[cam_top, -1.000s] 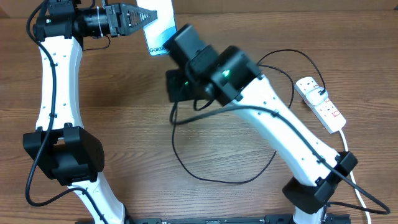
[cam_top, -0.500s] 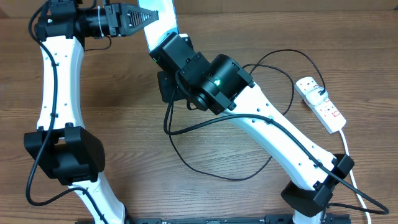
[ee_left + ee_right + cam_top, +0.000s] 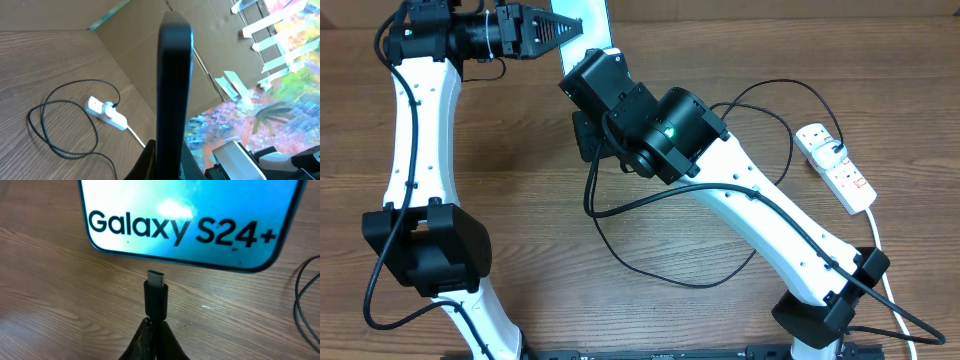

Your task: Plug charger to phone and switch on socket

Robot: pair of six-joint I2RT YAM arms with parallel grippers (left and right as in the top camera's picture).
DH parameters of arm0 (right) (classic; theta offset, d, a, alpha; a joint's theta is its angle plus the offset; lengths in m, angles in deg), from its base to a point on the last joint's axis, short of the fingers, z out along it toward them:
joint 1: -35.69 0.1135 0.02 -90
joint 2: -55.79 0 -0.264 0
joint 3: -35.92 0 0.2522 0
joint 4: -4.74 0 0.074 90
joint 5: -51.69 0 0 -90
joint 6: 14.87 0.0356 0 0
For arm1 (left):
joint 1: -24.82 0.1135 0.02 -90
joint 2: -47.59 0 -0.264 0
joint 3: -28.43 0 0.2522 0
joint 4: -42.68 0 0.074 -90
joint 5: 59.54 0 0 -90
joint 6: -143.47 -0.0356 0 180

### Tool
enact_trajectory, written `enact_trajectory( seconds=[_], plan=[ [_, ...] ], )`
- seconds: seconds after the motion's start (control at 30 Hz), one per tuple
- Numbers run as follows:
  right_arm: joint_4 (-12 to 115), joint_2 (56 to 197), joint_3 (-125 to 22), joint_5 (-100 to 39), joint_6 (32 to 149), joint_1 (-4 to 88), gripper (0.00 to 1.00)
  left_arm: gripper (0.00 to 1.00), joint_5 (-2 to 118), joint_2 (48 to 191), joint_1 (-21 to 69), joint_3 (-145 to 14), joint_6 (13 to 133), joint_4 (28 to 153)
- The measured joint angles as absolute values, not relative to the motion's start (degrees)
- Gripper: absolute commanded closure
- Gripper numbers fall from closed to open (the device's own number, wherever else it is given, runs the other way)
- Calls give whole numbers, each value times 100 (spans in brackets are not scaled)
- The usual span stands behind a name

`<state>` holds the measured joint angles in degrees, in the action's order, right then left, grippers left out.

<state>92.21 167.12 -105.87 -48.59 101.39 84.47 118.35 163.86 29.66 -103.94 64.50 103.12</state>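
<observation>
My left gripper [image 3: 572, 28] at the table's back edge is shut on the phone [image 3: 592, 18], holding it off the wood. In the left wrist view the phone [image 3: 174, 85] shows edge-on as a dark slab rising from between the fingers of that gripper [image 3: 169, 162]. In the right wrist view my right gripper [image 3: 156, 326] is shut on the charger's plug [image 3: 155, 295]. The plug's metal tip points at the phone's lit "Galaxy" screen [image 3: 185, 220], a small gap below its bottom edge. The charger cable [image 3: 670, 280] loops across the table to the socket [image 3: 837, 167].
The right arm [image 3: 720, 180] stretches diagonally across the table, covering its own gripper from above. A thick white cord [image 3: 882, 262] runs from the socket towards the front right. A cardboard wall [image 3: 150, 45] stands behind the table's back edge.
My right arm has swung up and left, bringing the plug close under the phone. The left gripper has shifted the phone slightly to the right.
</observation>
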Motion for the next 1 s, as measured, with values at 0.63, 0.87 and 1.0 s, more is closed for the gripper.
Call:
enact_trajectory(
  seconds=[0.63, 0.87, 1.0],
  plan=[
    [9263, 16712, -10587, -4938, 9925, 8440, 96, 96, 11833, 16386, 2966, -10394, 6446, 10312],
    [9265, 16712, -10587, -5078, 9907, 8442, 96, 96, 11833, 16386, 2966, -10394, 6404, 10312],
    [9245, 16712, -10587, -5082, 9907, 8442, 96, 96, 11833, 16386, 2966, -10394, 6380, 10312]
  ],
)
